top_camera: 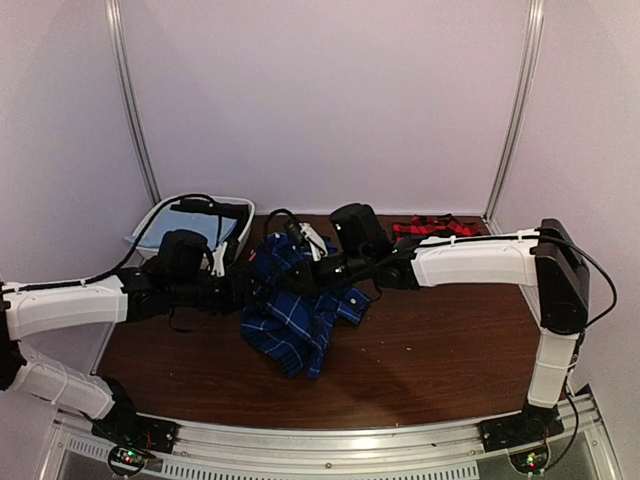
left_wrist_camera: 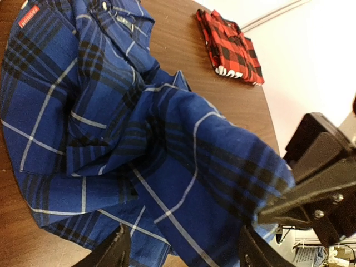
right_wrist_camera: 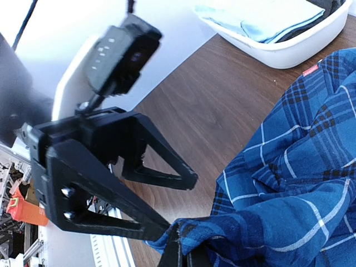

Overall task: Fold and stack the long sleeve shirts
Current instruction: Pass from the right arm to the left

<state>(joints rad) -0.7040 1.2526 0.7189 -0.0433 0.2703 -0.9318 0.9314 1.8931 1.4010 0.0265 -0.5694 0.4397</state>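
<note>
The dark blue plaid shirt (top_camera: 295,320) lies crumpled at the table's middle, partly lifted between the two arms. My right gripper (right_wrist_camera: 183,250) is shut on a raised edge of it (right_wrist_camera: 289,183). My left gripper (left_wrist_camera: 186,245) is open, its fingers (left_wrist_camera: 117,250) wide apart on either side of the hanging fold (left_wrist_camera: 183,167), close against the right gripper (left_wrist_camera: 317,194). In the top view the left gripper (top_camera: 245,285) and right gripper (top_camera: 305,272) meet over the shirt's upper left part. The red-and-black check shirt (top_camera: 435,227) lies folded at the back right, also in the left wrist view (left_wrist_camera: 231,47).
A white basket (top_camera: 160,215) stands at the back left with a light blue cloth (top_camera: 190,225) and a black garment (top_camera: 215,208) in it; the basket also shows in the right wrist view (right_wrist_camera: 295,47). Bare brown table (top_camera: 440,350) lies to the right and front.
</note>
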